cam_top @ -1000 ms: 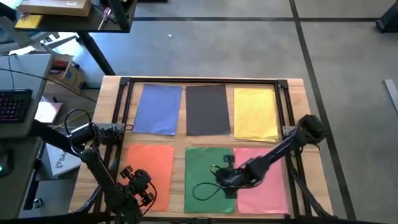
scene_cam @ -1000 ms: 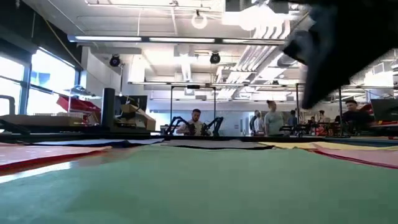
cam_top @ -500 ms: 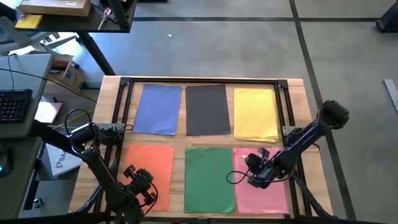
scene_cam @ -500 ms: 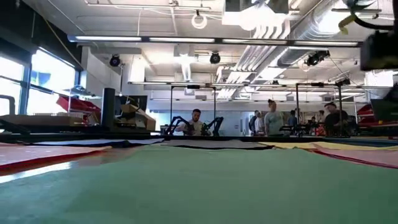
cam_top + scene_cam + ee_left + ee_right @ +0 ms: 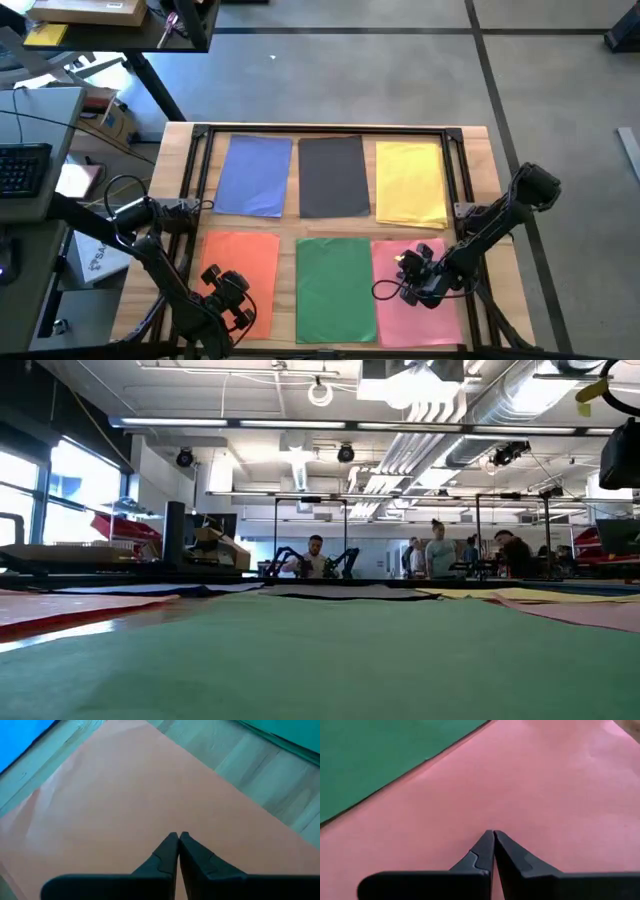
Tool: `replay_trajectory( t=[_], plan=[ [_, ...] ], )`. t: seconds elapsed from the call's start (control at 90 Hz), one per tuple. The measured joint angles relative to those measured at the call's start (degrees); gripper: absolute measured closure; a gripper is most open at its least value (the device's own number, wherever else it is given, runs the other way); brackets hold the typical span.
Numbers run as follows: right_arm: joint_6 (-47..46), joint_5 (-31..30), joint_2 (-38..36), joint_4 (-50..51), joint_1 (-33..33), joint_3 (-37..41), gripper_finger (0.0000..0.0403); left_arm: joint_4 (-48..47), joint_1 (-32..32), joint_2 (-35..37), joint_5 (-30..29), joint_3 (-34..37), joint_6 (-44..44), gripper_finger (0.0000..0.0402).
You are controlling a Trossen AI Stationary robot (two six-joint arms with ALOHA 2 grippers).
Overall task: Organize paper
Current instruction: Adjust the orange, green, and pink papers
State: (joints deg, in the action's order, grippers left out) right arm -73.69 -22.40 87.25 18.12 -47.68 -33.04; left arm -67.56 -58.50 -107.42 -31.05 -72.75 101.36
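Observation:
Six stacks of paper lie flat in two rows inside a black frame. Blue (image 5: 255, 175), dark grey (image 5: 333, 177) and yellow (image 5: 410, 183) are in the far row. Orange (image 5: 240, 275), green (image 5: 335, 290) and pink (image 5: 425, 310) are in the near row. My left gripper (image 5: 232, 300) is shut over the orange paper (image 5: 125, 795), fingertips together (image 5: 177, 836). My right gripper (image 5: 405, 275) is shut over the pink paper (image 5: 530, 785), beside the green paper's edge (image 5: 380, 755). The low view shows my right arm (image 5: 622, 450) raised above the table.
A black metal frame (image 5: 325, 130) runs around the papers on the wooden table (image 5: 180, 160). Cables loop beside the left arm's base (image 5: 125, 190). A desk with a keyboard (image 5: 20, 165) stands off the table's left. People stand in the room behind (image 5: 437, 550).
My right gripper has gone from over the green paper toward the table's right edge and now hangs over the pink paper, still shut. In the low view it has moved further into the upper right corner and looks smaller.

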Motion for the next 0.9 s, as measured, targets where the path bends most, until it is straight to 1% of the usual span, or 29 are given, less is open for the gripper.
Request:
replay_trajectory(
  t=[0.189,0.456,0.667,0.9],
  plan=[
    [-1.1,1.2,0.0,1.7,-0.1,-0.1,0.0403,0.0,0.0,0.0,0.4,0.0,0.0,0.0402],
    [-1.3,1.1,0.0,2.3,-0.1,0.0,0.0403,0.0,0.0,0.0,0.5,0.0,0.0,0.0402],
    [-3.3,0.5,0.0,5.0,0.4,0.0,0.0403,0.1,0.0,0.0,0.5,0.0,0.0,0.0402],
    [-2.4,0.4,0.1,5.9,0.4,-0.9,0.0403,0.1,0.0,0.0,0.5,0.0,0.0,0.0402]
  ],
)
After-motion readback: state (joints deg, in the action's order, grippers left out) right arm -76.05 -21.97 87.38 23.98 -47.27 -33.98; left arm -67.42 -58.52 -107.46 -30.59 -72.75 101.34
